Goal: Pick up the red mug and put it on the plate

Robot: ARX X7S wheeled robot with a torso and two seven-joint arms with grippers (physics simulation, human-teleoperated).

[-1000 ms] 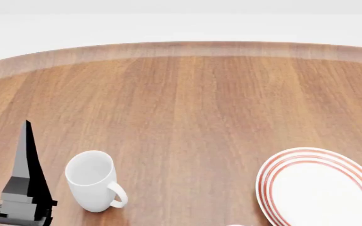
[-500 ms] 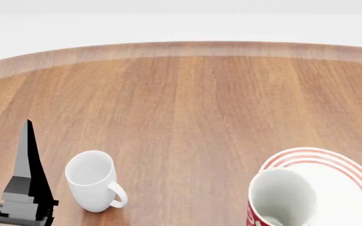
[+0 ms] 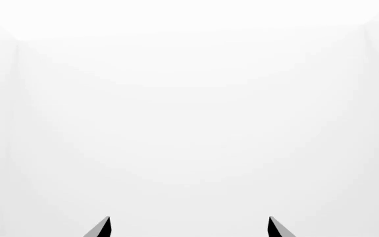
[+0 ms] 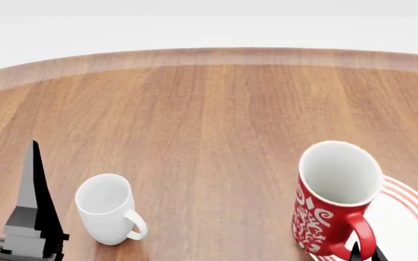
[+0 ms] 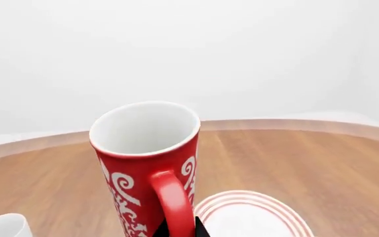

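Mug first: your red mug (image 4: 334,201) is up in the air, tipped a bit, w/ its white inside showing and its red handle facing the camera. In the head view it sits in front of the left part of the plate (image 4: 405,217), so it covers that bit of the red-ringed rim. You can't tell from these views if the mug touches the plate or not.

Your right gripper (image 5: 178,228) is right at the handle, low down — only small black tips show at the picture's edge, one each side of the handle. It looks closed on the handle, holding the mug up.

Your left gripper (image 3: 188,228) is spread wide w/ nothing between its two dark tips. Its camera sees only plain white. In the head view that arm stands at the near left edge of the wooden table (image 4: 209,109), tips pointing up.

The white mug (image 4: 109,209) stands upright on the table just beside the left gripper — well apart from the red mug and plate.
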